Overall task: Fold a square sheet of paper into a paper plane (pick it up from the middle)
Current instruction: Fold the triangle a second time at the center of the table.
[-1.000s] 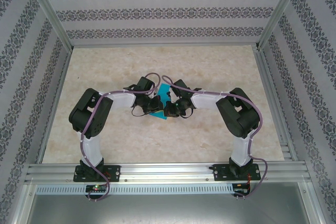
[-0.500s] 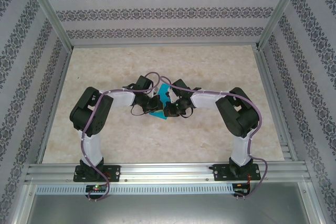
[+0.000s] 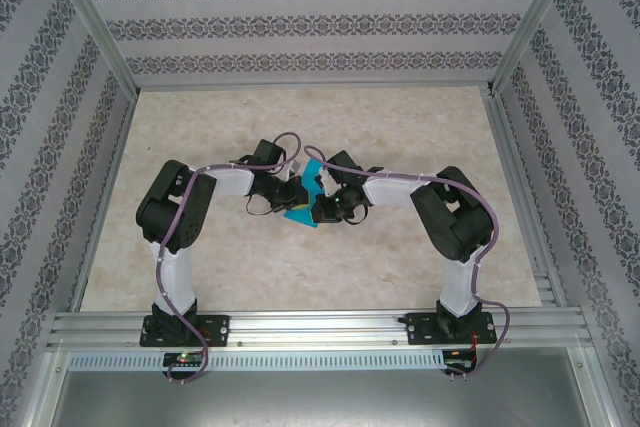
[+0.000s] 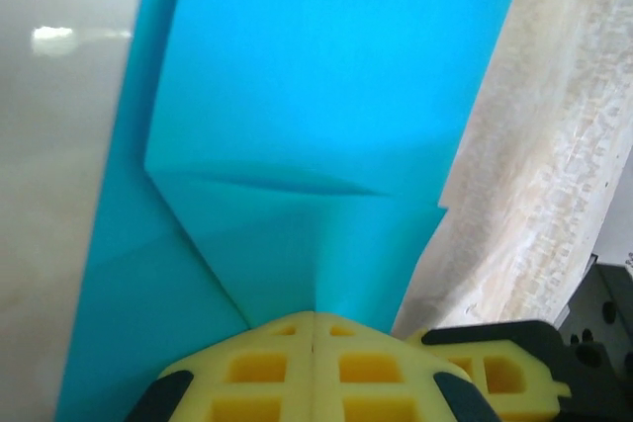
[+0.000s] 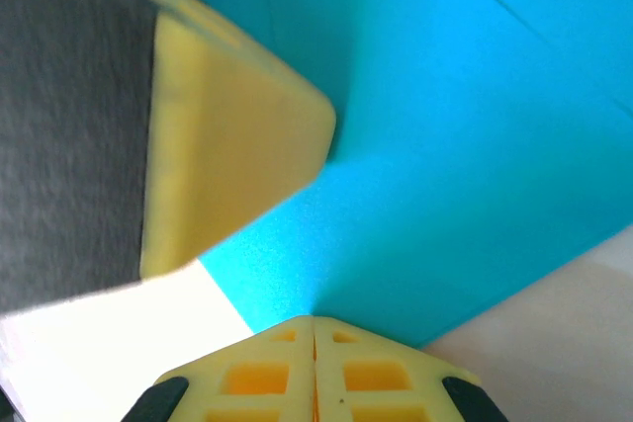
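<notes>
- Closest in the overhead view, a metal rail (image 3: 320, 327) runs along the near edge of the table (image 3: 420, 127), with both arm bases bolted to it.
- The left arm (image 3: 172, 247) and right arm (image 3: 458, 247) rise from the rail and bend inward, so their wrists meet near the middle of the table.
- The left gripper (image 4: 314, 343) has its yellow fingers pressed flat together. They are clamped on a folded flap of the blue paper sheet (image 4: 336, 86).
- The right gripper (image 5: 314, 343) is likewise pinched tight on an edge of the same sheet, its two fingers meeting with the paper between them.
- The grippers sit just beside each other. In the left wrist view, a yellow fingertip of the right gripper shows at the lower right. In the right wrist view, a finger of the left gripper lies against the paper at the upper left.
- The sheet is partly folded: a flap with a slanted edge overlaps the layer beneath, and a shallow wrinkle crosses it.
- From above, the paper juts out between the two wrists, one corner pointing away from the arms. I cannot tell whether it touches the table.
- Beyond it lies pale marbled tabletop, then patterned walls (image 3: 320, 27) on the far side and both flanks.
</notes>
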